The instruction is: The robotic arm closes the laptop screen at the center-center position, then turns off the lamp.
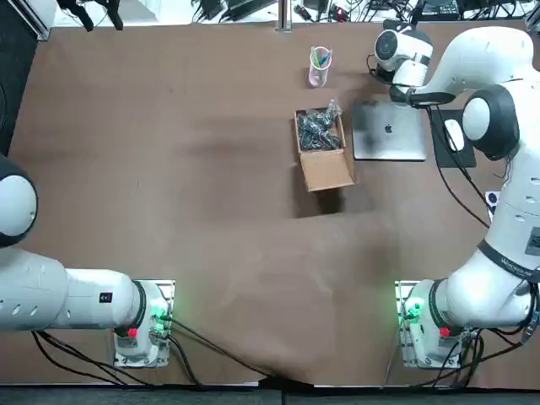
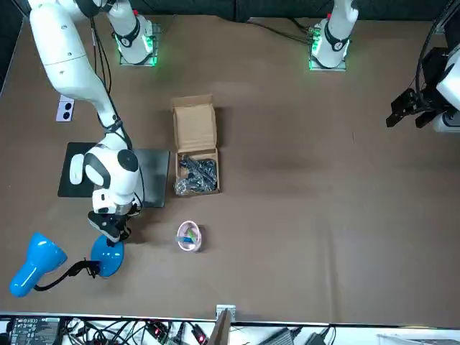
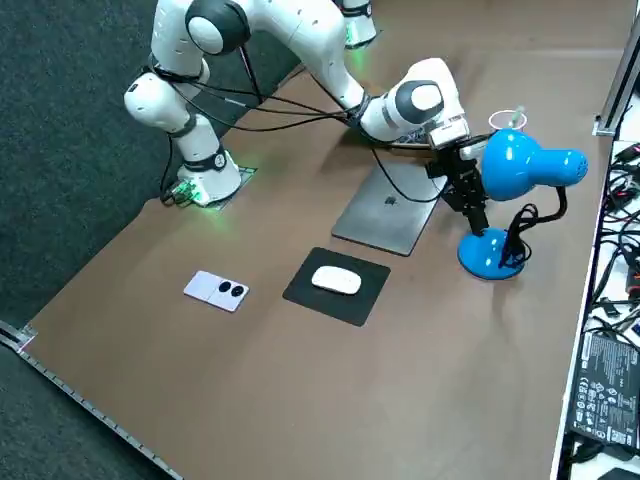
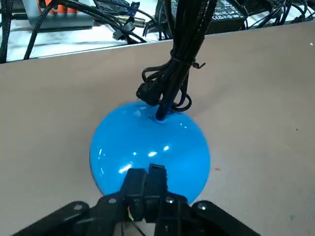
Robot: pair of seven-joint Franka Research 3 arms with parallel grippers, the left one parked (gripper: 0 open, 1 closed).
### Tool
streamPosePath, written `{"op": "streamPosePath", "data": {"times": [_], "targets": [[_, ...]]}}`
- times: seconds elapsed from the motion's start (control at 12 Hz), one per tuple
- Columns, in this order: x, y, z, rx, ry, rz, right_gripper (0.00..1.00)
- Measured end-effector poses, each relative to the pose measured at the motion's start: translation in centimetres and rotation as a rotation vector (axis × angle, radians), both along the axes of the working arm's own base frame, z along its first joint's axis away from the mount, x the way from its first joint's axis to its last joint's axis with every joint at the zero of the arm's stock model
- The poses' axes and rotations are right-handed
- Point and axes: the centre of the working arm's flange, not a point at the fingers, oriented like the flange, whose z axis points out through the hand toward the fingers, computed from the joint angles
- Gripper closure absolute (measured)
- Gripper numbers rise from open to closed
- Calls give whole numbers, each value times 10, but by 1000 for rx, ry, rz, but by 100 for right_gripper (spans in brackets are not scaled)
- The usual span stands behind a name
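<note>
The laptop (image 1: 388, 131) lies shut, upper right in the top view; your right gripper (image 4: 146, 171), closed on nothing, hangs just above the lamp base (image 2: 108, 264) at the front view's lower left; press straight down, gently.

My right gripper (image 4: 146, 172) hangs over the blue lamp base (image 4: 189, 147), fingers (image 4: 135, 186) pressed together, black stem (image 4: 173, 73) beyond.
</note>
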Motion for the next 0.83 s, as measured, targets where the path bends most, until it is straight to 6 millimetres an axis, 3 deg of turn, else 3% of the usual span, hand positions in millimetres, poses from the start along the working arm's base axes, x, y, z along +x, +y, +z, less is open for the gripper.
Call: {"op": "streamPosePath", "data": {"times": [0.83], "targets": [[0, 1, 0, 2, -1, 2, 98]]}}
